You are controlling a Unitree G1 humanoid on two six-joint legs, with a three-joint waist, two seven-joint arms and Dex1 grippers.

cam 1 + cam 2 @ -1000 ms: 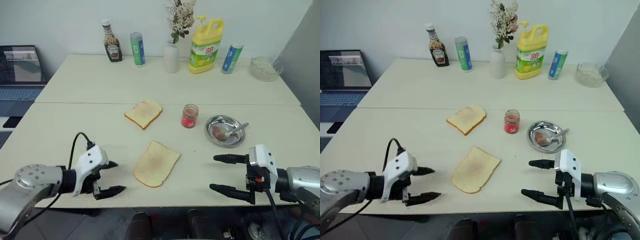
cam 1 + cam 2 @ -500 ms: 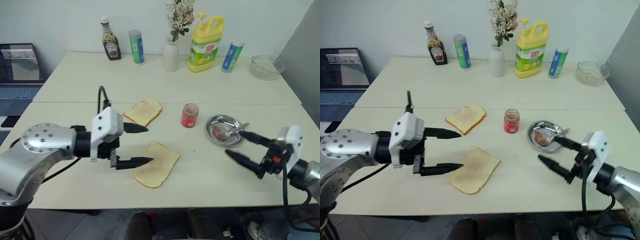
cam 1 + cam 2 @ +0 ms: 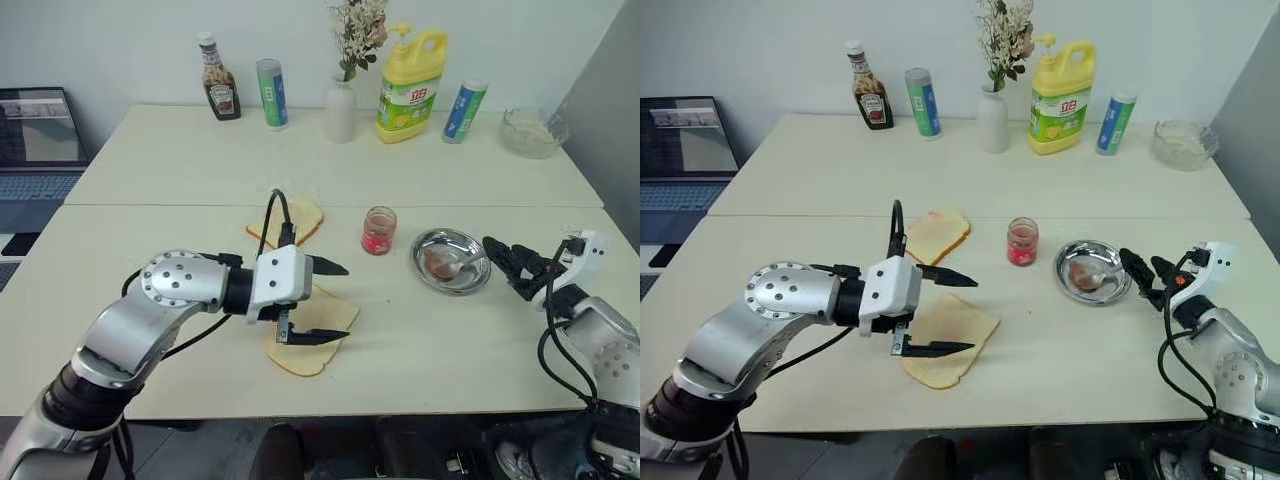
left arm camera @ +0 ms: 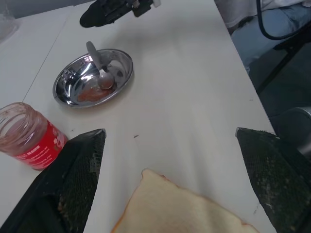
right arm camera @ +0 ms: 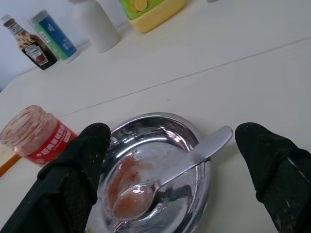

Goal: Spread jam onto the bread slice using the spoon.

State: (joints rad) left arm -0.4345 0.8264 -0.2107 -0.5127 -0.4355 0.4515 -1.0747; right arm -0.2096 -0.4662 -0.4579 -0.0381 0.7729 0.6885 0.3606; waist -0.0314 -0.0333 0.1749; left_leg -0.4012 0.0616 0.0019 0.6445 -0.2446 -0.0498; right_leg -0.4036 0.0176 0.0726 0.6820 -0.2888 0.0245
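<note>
Steel dish point(image 3: 451, 262) right of centre on cream table point(image 3: 180, 180); spoon point(image 5: 181, 170) lying in it, bowl down in a pinkish smear, handle up over rim on side toward R gripper point(image 3: 508, 261). R gripper just beside dish at spoon handle end, not touching; fingers spread wide, nothing held. In R wrist view, both fingers point(image 5: 73, 167) flanking dish, spoon between them.

Jam point(image 3: 379, 231) just left of dish, lid off, apart from it. Glass smeared red inside.

Bread slice point(image 3: 948, 341) near front edge, centre; faint pink patch in middle. L gripper point(image 3: 329, 302) well above it, pointing toward jam and dish, jaws released wide, empty. Lower finger crossing near end of slice, upper finger past its far edge; contact w/ bread: none. L arm + black cable covering slice's left side.

Smaller slice point(image 3: 300, 216) behind it, partly hidden by cable loop.

Back row along wall, well apart from work area: brown sauce bottle point(image 3: 218, 79), green-blue can point(image 3: 270, 95), white vase w/ dried flowers point(image 3: 342, 110), yellow detergent jug point(image 3: 410, 72), blue can point(image 3: 462, 113), glass bowl point(image 3: 532, 134) at far right. Laptop point(image 3: 38, 135) off table's left side.

Btwn R gripper and spoon: nothing in the way. Btwn L gripper and jam: bare table.
</note>
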